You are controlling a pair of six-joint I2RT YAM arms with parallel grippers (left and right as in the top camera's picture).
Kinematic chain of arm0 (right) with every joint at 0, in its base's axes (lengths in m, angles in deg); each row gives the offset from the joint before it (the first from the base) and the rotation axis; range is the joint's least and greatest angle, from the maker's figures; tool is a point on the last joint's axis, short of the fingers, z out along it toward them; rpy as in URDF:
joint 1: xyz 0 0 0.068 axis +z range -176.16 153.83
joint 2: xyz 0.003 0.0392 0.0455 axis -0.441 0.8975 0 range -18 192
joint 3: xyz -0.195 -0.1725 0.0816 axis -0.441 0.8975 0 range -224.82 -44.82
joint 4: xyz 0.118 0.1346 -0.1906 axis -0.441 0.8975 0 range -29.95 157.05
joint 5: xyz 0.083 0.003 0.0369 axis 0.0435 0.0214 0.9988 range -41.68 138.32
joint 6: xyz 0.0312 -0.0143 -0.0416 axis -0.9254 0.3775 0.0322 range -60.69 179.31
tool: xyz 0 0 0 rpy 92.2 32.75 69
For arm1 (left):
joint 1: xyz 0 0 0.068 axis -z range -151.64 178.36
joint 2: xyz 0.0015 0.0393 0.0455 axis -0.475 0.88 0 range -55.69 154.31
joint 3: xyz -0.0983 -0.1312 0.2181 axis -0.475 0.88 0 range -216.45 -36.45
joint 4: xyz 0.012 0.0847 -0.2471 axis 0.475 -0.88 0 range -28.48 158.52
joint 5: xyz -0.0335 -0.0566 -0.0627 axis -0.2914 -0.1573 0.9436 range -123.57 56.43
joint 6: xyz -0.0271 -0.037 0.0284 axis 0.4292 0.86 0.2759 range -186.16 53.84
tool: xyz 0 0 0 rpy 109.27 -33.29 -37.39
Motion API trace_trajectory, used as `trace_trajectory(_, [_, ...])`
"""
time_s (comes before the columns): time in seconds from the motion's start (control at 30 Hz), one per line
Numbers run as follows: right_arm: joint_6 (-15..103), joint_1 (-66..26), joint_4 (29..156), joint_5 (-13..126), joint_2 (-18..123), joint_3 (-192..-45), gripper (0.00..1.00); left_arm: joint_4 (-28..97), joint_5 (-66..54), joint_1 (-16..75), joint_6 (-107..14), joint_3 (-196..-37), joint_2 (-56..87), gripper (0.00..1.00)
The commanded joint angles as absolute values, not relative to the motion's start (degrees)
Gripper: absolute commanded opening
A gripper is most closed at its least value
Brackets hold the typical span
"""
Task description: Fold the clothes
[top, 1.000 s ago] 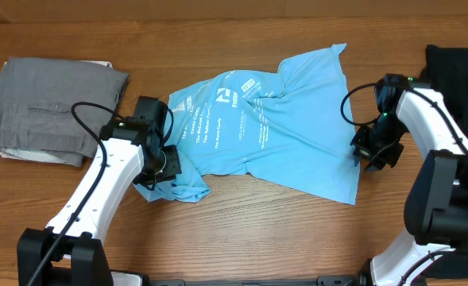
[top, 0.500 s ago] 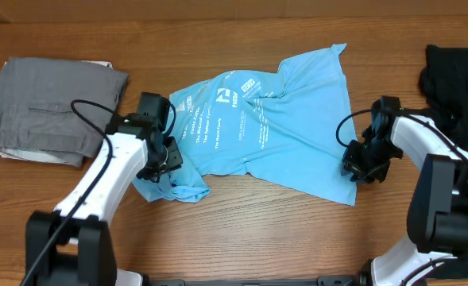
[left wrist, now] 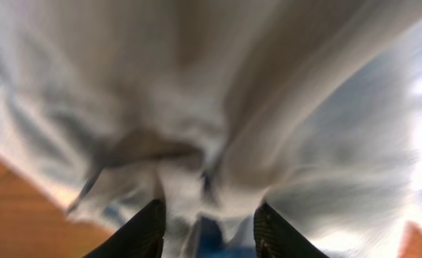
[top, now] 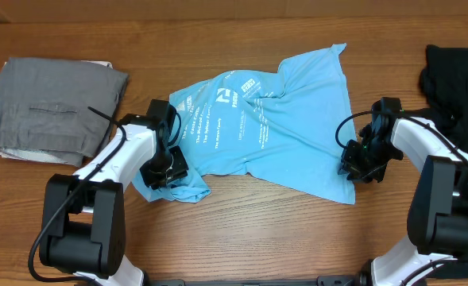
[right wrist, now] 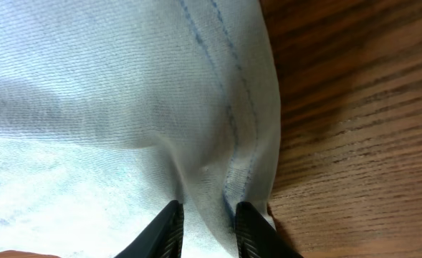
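Note:
The clothes, a light blue T-shirt (top: 273, 135) with small white lettering facing up, lie crumpled in the middle of the table. My left gripper (top: 164, 165) is low over the bunched lower left corner. In the blurred left wrist view its fingers (left wrist: 147, 231) stand apart, with loose cloth (left wrist: 268, 86) between them. My right gripper (top: 357, 167) is at the shirt's right hem. In the right wrist view its fingers stand open around a raised fold of the stitched hem (right wrist: 239, 122) just inside the cloth's edge.
A folded grey garment (top: 51, 107) lies at the far left. A black garment (top: 456, 67) sits at the back right corner. Bare wooden table (top: 257, 238) runs along the front, and wood (right wrist: 354, 143) shows right of the hem.
My left gripper's jaws have widened over the bunched corner and its arm swung slightly right. The right gripper moved left and down onto the hem, then held still.

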State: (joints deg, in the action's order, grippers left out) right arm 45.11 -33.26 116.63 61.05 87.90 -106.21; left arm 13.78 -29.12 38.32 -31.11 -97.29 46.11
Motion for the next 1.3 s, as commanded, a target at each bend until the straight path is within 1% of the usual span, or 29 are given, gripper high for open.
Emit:
trace_trajectory(0.0, [46.08, -32.49, 114.51, 62.74, 90.99, -103.76, 0.29, 10.94, -30.06, 37.2, -30.02, -100.07, 46.52, 0.44])
trace_trajectory(0.13, [46.08, -32.49, 114.53, 62.74, 90.99, -103.76, 0.29, 7.35, -32.64, 36.96, -30.19, -102.47, 46.52, 0.45])
trace_trajectory(0.27, [46.08, -32.49, 114.55, 62.76, 90.99, -103.74, 0.29, 6.39, -33.99, 36.96, -30.17, -102.74, 46.55, 0.43])
trace_trajectory(0.67, [46.05, -32.49, 114.72, 62.48, 90.99, -103.76, 0.29, 12.9, -33.73, 36.96, -28.18, -98.28, 47.33, 0.43])
trace_trajectory(1.03, [46.05, -32.49, 114.72, 62.34, 90.99, -103.76, 0.29, 11.53, -34.04, 36.96, -28.25, -97.6, 47.33, 0.43])
trace_trajectory(1.27, [46.05, -32.49, 114.72, 62.34, 90.99, -103.76, 0.29, 10.5, -34.19, 37.01, -28.35, -97.58, 47.33, 0.33])
